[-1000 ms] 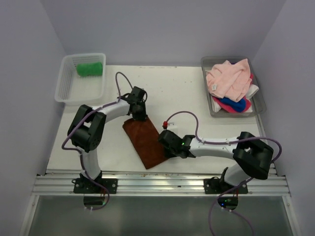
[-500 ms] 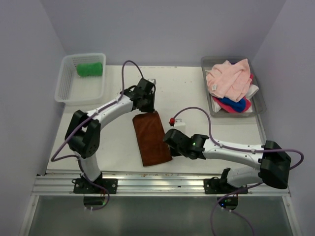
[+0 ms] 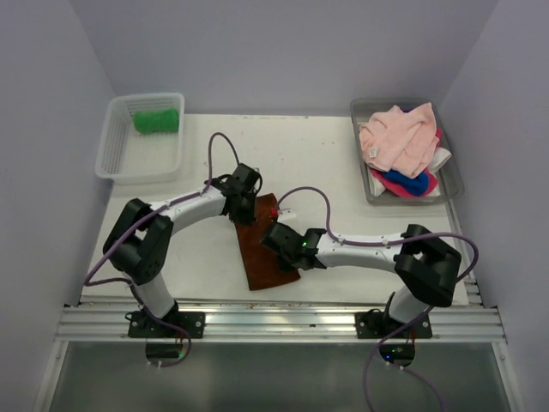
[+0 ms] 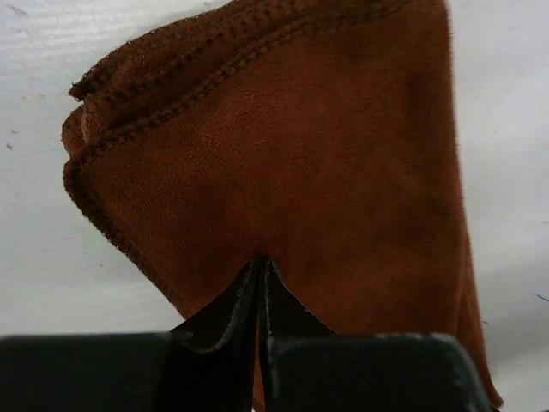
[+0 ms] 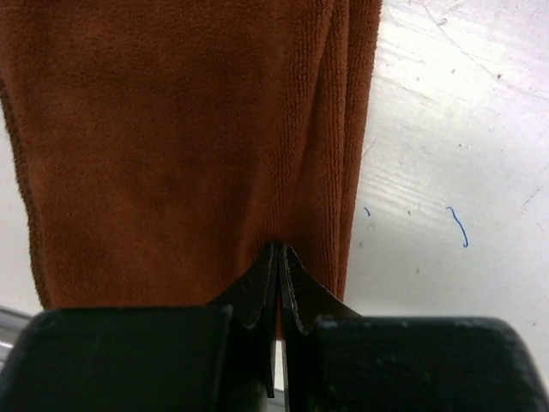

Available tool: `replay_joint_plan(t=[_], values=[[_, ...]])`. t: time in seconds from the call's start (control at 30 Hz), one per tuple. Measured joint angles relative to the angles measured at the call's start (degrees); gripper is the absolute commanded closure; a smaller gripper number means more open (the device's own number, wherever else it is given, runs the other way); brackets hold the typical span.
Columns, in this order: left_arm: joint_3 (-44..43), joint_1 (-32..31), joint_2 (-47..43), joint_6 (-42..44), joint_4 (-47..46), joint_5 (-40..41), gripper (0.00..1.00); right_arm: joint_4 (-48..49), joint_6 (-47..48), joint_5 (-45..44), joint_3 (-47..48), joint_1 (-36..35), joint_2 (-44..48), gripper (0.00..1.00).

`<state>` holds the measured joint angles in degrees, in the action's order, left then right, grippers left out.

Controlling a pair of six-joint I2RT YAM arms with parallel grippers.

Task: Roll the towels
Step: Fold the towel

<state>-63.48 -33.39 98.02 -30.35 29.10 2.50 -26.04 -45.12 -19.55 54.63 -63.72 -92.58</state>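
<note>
A rust brown towel (image 3: pixel 257 257) lies folded into a long strip on the table, running from the middle toward the front edge. My left gripper (image 3: pixel 245 209) is at its far end, jaws shut over the cloth; the left wrist view shows the towel (image 4: pixel 300 129) fanning out from the shut tips (image 4: pixel 260 263). My right gripper (image 3: pixel 283 243) is at the towel's right edge, jaws shut on the cloth; the right wrist view shows the towel (image 5: pixel 171 129) ahead of the tips (image 5: pixel 279 249). A rolled green towel (image 3: pixel 156 120) lies in the basket.
A white mesh basket (image 3: pixel 116 154) stands at the far left. A clear grey tray (image 3: pixel 450 184) at the far right holds a pink towel (image 3: pixel 399 137) over blue (image 3: pixel 405 183), magenta and white ones. A metal rail (image 3: pixel 274 322) runs along the table's front edge.
My left gripper has come back toward me from its farther reach, passing over the towel's far end. My right gripper has moved left and farther, onto the towel's right edge. The towel now lies slanted.
</note>
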Motion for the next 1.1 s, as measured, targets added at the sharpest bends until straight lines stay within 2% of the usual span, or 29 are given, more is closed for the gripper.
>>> replay_joint_plan(t=[0.17,0.4,0.6,0.7,0.73,0.93,1.03,1.1], values=[[-0.37,0.00,4.98,0.04,-1.31,0.72,0.95,0.57,-0.22,0.13,-0.04,1.16,-2.27,0.98],[-8.15,-0.07,10.84,1.07,-1.31,0.59,0.94,3.13,-3.30,1.03,-0.96,1.53,-2.71,0.98],[-11.08,-0.02,10.10,1.75,0.24,2.49,0.80,2.38,-3.69,0.55,-0.63,1.53,-1.99,0.95],[-9.90,0.00,4.83,1.46,1.64,3.30,0.75,-0.07,-3.58,-0.50,-0.79,1.53,1.16,0.91],[-8.66,0.00,2.14,1.29,1.57,3.28,0.74,-0.37,-3.50,-0.63,-1.18,1.51,2.89,0.86],[6.29,-0.02,-20.79,-1.79,0.63,0.72,0.63,0.42,-4.15,0.26,-8.35,1.51,16.09,0.65],[15.50,-0.39,-27.78,-4.00,0.28,-2.12,0.51,1.62,-5.33,2.64,-12.85,1.46,19.63,0.62],[20.72,-1.27,-29.97,-5.73,0.26,-3.80,0.49,2.58,-6.05,4.17,-14.53,1.01,19.47,0.62]])
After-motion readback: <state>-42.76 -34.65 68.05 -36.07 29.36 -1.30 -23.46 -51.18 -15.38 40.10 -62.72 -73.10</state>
